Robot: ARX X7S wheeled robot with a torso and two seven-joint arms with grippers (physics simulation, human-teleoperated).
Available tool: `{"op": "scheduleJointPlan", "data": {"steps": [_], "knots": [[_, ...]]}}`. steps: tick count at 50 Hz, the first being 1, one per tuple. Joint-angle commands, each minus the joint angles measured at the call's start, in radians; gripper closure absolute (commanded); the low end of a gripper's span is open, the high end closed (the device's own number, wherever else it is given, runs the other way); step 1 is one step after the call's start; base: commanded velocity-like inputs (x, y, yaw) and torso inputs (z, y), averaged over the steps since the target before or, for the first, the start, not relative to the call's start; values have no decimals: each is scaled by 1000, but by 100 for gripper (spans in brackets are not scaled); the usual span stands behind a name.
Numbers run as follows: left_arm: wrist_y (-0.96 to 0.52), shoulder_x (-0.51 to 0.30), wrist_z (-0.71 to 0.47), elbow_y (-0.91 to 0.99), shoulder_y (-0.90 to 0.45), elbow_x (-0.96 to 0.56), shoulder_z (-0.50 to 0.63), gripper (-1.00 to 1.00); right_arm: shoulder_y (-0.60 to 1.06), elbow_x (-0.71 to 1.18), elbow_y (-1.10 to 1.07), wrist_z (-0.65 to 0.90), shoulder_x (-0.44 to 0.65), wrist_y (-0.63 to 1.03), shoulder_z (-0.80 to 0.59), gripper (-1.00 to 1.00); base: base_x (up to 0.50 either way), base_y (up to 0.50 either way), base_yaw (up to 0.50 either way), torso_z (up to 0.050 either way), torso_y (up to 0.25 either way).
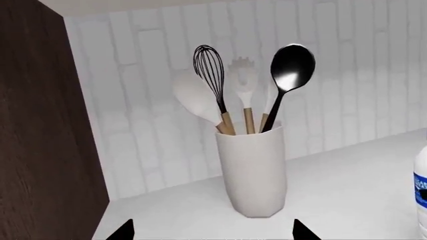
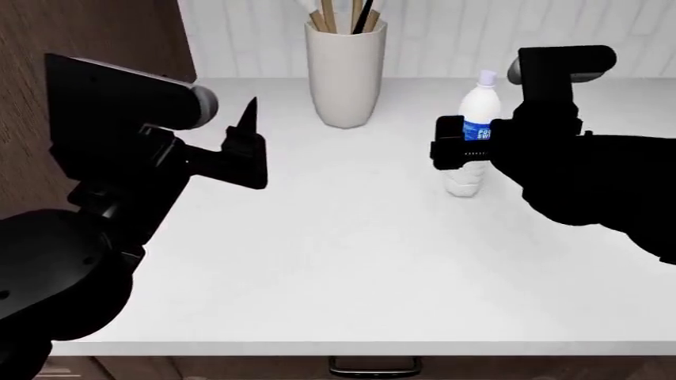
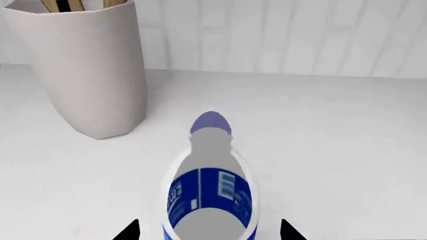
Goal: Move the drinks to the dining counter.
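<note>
1. On the white worktop [image 2: 317, 237], a clear plastic bottle [image 2: 476, 134] with a blue label is seen standing upright, to the right of a pale utensil holder [image 2: 344, 71].
2. The bottle is flanked by the right gripper [image 2: 461, 150]; in the right wrist view the bottle [image 3: 210, 190] is framed between the two dark fingertips [image 3: 128, 231], which are spread apart on either side of it.
3. Whether the fingers actually touch the bottle cannot be told; a gap is seen on both sides in the right wrist view.
4. The left gripper [image 2: 245, 142] is held above the worktop, well left of the bottle and apart from the holder.
5. Its fingertips [image 1: 123, 231] are shown spread in the left wrist view, with nothing between them.
6. The holder [image 1: 252, 170] is seen there holding a whisk [image 1: 210, 67], a black spoon [image 1: 291, 67] and pale utensils with wooden handles.
7. A dark wood panel [image 1: 40, 125] is seen beside the holder, and a tiled wall [image 1: 360, 75] behind it.
8. A drawer handle [image 2: 374, 366] is visible under the worktop's front edge.
</note>
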Motion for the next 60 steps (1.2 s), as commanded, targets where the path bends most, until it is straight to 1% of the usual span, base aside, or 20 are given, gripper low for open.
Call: {"op": "scheduleJointPlan", "data": {"steps": [1,9,10,18,22,23,24,28,29,30,31,34,35,38,41,47,54,56,58,60], "knots": [[6,-7,-2,3,7,-5,-5,-100,-6,-45,117,-80,-39,-4,-23,-100,0,0,0,0,0],[10,-13,-6,9,18,-5,-6,-100,2,-62,141,-65,-53,5,-34,-100,0,0,0,0,0],[12,-14,-6,8,19,-7,-9,-100,1,-64,133,-65,-53,7,-36,100,0,0,0,0,0],[12,-15,-8,8,18,-9,-6,-100,-2,-85,48,-29,-17,-17,-26,100,0,0,0,0,0],[11,-9,-7,4,13,-8,2,-100,-13,-97,-84,28,40,-73,8,100,0,0,0,0,0],[7,-6,-10,6,9,-12,5,-100,-20,-89,-154,82,75,-100,31,100,0,0,0,0,0],[3,-6,-11,8,6,-13,9,-100,-27,-78,-196,88,95,-114,43,100,0,0,0,0,0],[31,11,19,-10,6,15,22,-100,-55,-76,-411,214,198,-205,106,100,0,0,0,0,0],[42,17,31,-21,10,30,31,-100,-49,-87,-486,234,229,-214,120,100,0,0,0,0,0],[46,20,39,-28,12,39,38,-100,-55,-95,-545,212,252,-243,137,100,0,0,0,0,0],[45,25,42,-35,7,41,45,-100,-41,-105,-608,267,284,-240,149,100,0,0,0,0,0],[33,33,32,-27,-9,28,48,-100,-18,-103,-661,289,317,-190,144,100,0,0,0,0,3],[33,35,31,-26,-11,25,49,-100,-26,-105,-674,286,330,-205,149,100,0,0,0,0,0],[17,38,12,-24,-27,2,41,-100,-16,-83,-663,314,335,-177,144,100,-229,0,0,0,0],[-4,32,-12,-6,-39,-19,39,-100,5,-74,-664,277,325,-155,144,100,-500,0,0,0,0],[9,26,-5,-18,-23,-3,39,-100,26,-66,-674,288,305,-142,149,100,-500,0,0,0,0],[13,29,4,-26,-36,-1,44,-100,53,-29,-693,302,323,-126,164,100,-500,0,0,0,0],[18,30,9,-27,-32,4,47,-100,59,-37,-708,308,326,-112,162,100,-500,22,0,0,0],[25,28,15,-22,-24,8,49,-100,87,-63,-729,315,317,-59,147,100,-490,280,0,0,0],[26,24,18,-22,-20,12,51,-100,91,-53,-730,316,312,-62,152,100,-422,406,0,0,0]]}}
